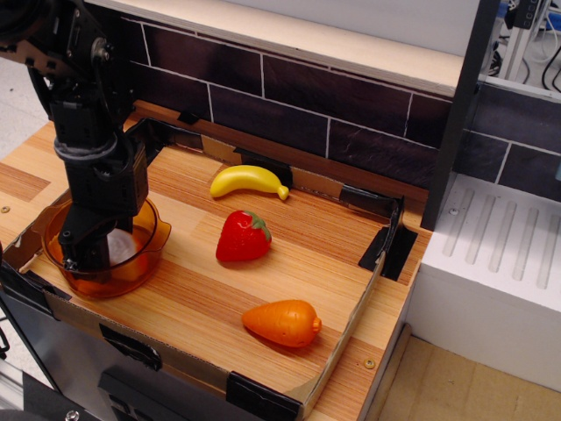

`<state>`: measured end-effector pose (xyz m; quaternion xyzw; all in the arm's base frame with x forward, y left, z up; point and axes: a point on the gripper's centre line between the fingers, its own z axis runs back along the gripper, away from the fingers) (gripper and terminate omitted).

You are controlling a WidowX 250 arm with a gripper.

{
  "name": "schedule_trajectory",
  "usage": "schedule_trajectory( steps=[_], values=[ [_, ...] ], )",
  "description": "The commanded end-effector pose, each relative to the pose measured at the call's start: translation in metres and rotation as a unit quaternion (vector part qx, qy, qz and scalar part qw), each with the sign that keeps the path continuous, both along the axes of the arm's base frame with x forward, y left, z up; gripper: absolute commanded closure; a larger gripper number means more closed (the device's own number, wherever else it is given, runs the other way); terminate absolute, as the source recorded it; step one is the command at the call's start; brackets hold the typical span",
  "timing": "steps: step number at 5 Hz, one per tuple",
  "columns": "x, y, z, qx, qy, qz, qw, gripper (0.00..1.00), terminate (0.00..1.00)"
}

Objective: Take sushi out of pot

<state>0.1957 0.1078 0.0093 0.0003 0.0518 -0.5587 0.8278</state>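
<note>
The translucent orange pot (154, 235) stands at the front left of the wooden tray. My black gripper (88, 257) reaches straight down into it, with its fingertips low inside the pot. Only a white patch of the sushi (124, 249) shows, just to the right of the fingers and still inside the pot. The arm hides the rest of the sushi and the gap between the fingers. I cannot tell whether the fingers are around the sushi or beside it.
A yellow banana (248, 181) lies at the back of the tray, a red strawberry (243, 237) in the middle, and an orange carrot-like toy (282, 322) at the front. Low cardboard walls (372, 281) edge the tray. A dark tiled wall (307, 105) stands behind it.
</note>
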Motion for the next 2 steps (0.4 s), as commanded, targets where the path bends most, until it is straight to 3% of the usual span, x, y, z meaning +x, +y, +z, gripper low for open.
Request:
schedule_trajectory(
  steps=[1,2],
  values=[
    [0.017,0.014,0.035,-0.011,-0.036,0.039,0.9985,1.00,0.00],
    [0.025,0.012,0.074,-0.016,-0.076,0.083,0.9935,1.00,0.00]
  ],
)
